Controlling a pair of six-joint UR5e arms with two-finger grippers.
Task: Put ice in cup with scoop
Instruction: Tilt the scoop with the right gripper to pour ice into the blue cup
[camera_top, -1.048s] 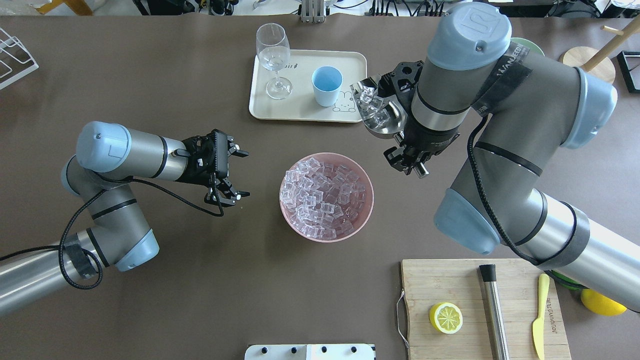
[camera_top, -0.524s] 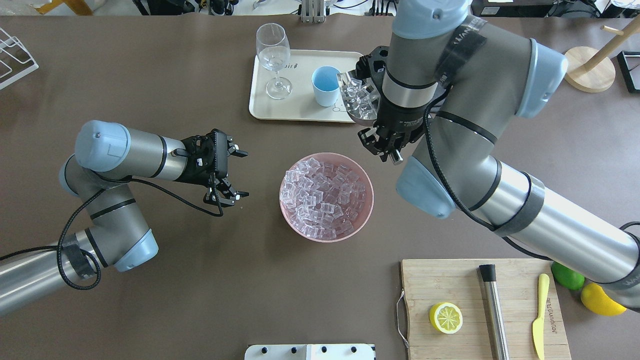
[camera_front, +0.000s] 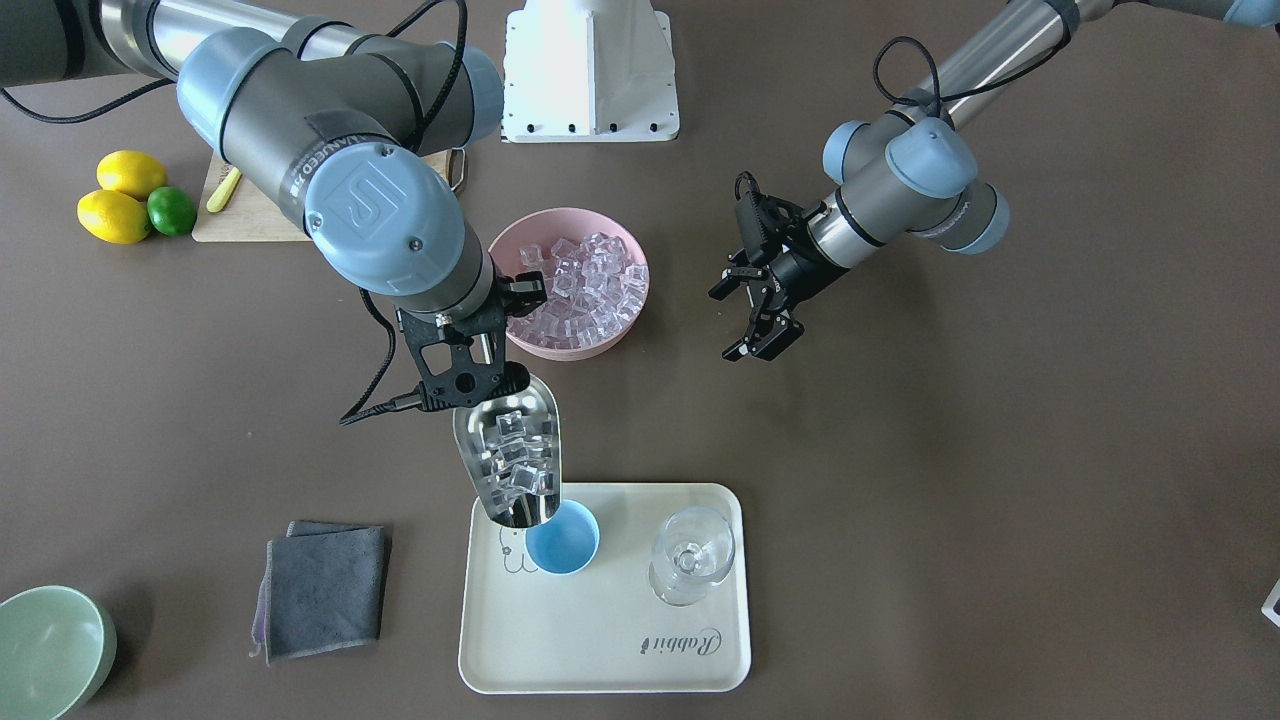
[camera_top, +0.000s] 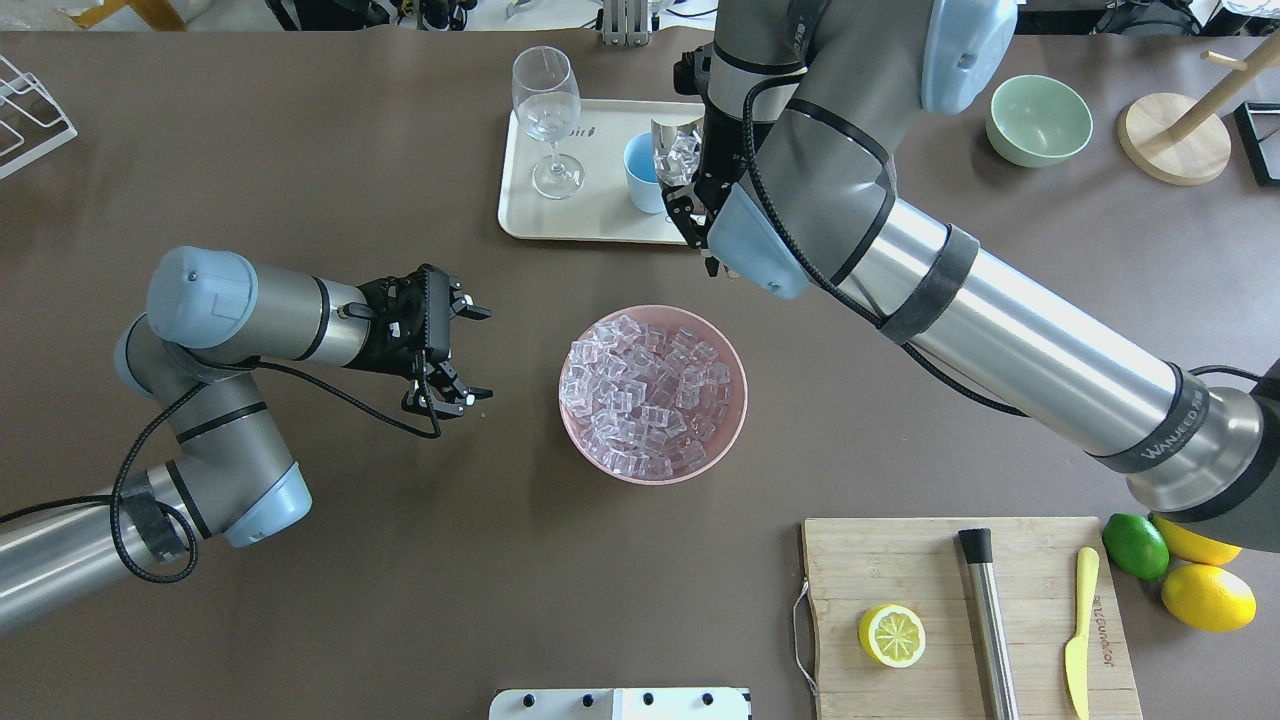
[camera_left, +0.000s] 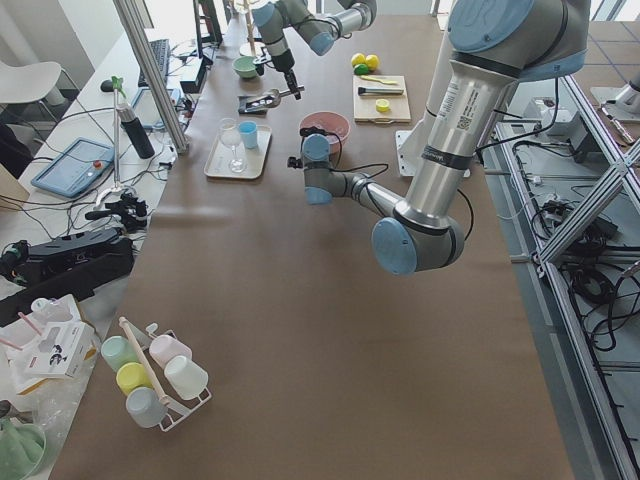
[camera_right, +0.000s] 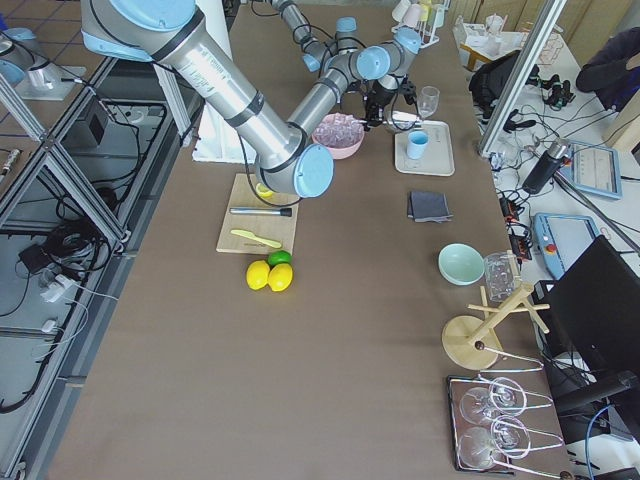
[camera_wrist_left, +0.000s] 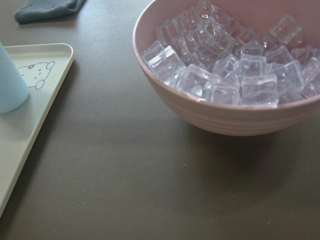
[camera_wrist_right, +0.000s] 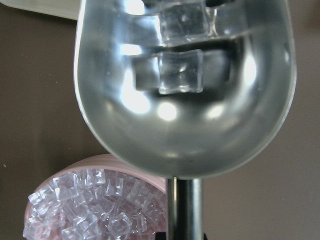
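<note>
Over the last second the right arm has swung from beside the tray (camera_front: 600, 640) to above it, bringing the scoop (camera_front: 478, 470) so that its open mouth now sits at the rim of the cup (camera_front: 568, 545). The right gripper (camera_front: 470, 380) is clamped on the scoop's handle just behind the bowl, which tips mouth-down toward the cup. The ice (camera_front: 522, 462) in it, about five cubes that can be made out, lies toward the mouth. The arm reaches far forward, wrist turned down. The left gripper (camera_top: 478, 353) hovers beside the pink bowl (camera_front: 505, 250), fingers spread, touching nothing. One cup, one scoop, one stemmed glass (camera_front: 692, 555) and one bowl heaped with cubes.
</note>
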